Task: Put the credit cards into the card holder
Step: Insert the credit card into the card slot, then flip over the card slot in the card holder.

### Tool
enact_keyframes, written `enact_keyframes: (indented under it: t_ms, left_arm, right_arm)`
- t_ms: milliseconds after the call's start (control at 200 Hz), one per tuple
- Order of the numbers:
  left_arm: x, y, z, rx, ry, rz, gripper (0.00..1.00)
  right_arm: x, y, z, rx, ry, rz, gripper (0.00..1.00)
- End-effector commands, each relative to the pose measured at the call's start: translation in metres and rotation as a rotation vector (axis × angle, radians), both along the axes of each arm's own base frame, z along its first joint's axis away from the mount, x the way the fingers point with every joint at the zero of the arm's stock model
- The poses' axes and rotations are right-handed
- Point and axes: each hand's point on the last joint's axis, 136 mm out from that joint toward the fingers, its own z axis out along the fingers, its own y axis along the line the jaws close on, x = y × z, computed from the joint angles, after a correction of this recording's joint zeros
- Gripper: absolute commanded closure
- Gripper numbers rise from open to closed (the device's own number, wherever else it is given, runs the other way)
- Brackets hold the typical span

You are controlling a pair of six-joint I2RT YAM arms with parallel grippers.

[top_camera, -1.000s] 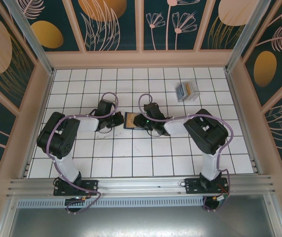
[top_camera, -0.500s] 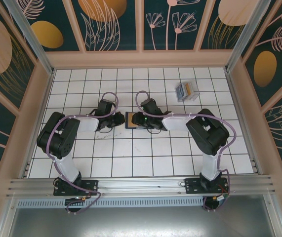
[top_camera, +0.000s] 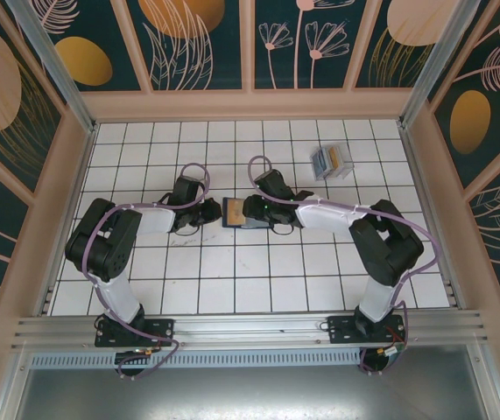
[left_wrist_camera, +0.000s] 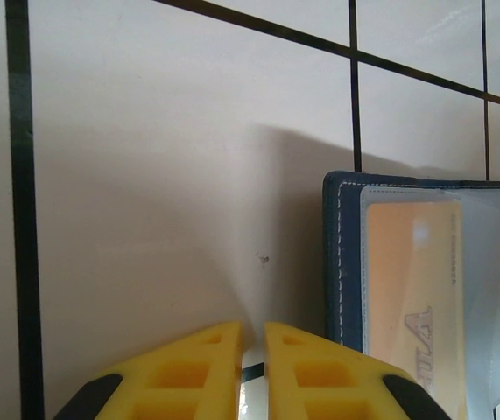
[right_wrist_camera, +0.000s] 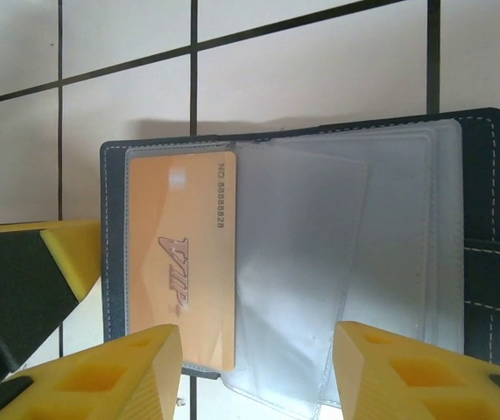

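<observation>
Now the right gripper [right_wrist_camera: 254, 372], jaws wide, straddles the open card holder [right_wrist_camera: 302, 254]; left gripper [left_wrist_camera: 251, 367], jaws nearly shut, should steady its edge.

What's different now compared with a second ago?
The right arm has drawn back a little to the right and up, its elbow swinging right, and the right hand has opened above the card holder, where an orange card sits in a sleeve. The left hand, card holder and clear rack stayed put.
</observation>
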Motion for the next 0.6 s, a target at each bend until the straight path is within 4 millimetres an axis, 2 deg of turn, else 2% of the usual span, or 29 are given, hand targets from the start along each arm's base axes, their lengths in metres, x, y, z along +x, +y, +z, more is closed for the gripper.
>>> enact_keyframes:
  t_ms: [0, 280, 455, 596]
  left_arm:
    - [-0.02, -0.001, -0.014, -0.008, 0.072, -0.028, 0.83]
    - [-0.024, 0.003, -0.018, 0.012, 0.081, -0.03, 0.83]
    - [-0.023, 0.001, -0.017, -0.004, 0.078, -0.029, 0.83]
    - [-0.023, -0.002, -0.017, -0.018, 0.083, -0.035, 0.83]
  right_arm:
    - [-0.003, 0.001, -0.01, 0.027, 0.044, -0.008, 0.51]
    - [-0.009, -0.003, -0.036, 0.032, 0.134, -0.044, 0.51]
    - [-0.015, -0.006, -0.043, 0.039, 0.168, -0.062, 0.5]
    - [-0.019, 0.009, -0.042, 0.123, 0.195, -0.028, 0.52]
